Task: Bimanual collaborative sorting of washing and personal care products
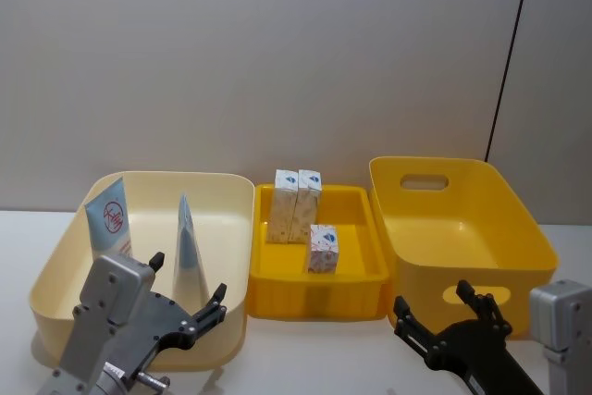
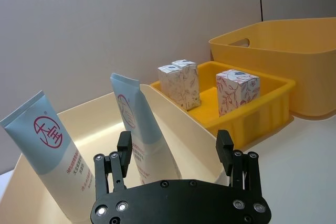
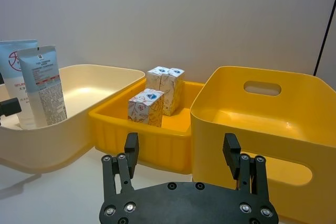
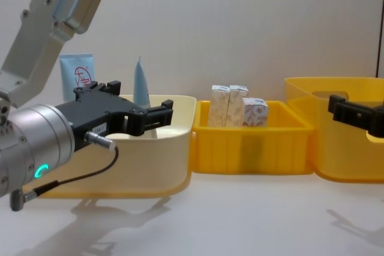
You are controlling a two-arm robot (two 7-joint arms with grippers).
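Two pale-blue tubes stand in the cream bin [image 1: 54, 270]: one with a red round logo [image 1: 109, 219] at its left, the other [image 1: 188, 249] nearer the middle. Three white cartons sit in the small yellow tray [image 1: 314, 301]: two upright together [image 1: 296, 203] at the back and one [image 1: 323, 249] in front. My left gripper [image 1: 190, 279] hovers open over the cream bin's front wall, just before the second tube [image 2: 139, 124], holding nothing. My right gripper [image 1: 432, 301] is open and empty in front of the large yellow bin [image 1: 481, 228].
The large yellow bin with handle cut-outs [image 3: 262, 87] has nothing in it. The three containers stand side by side against a grey wall. White tabletop [image 4: 240, 220] stretches in front of them.
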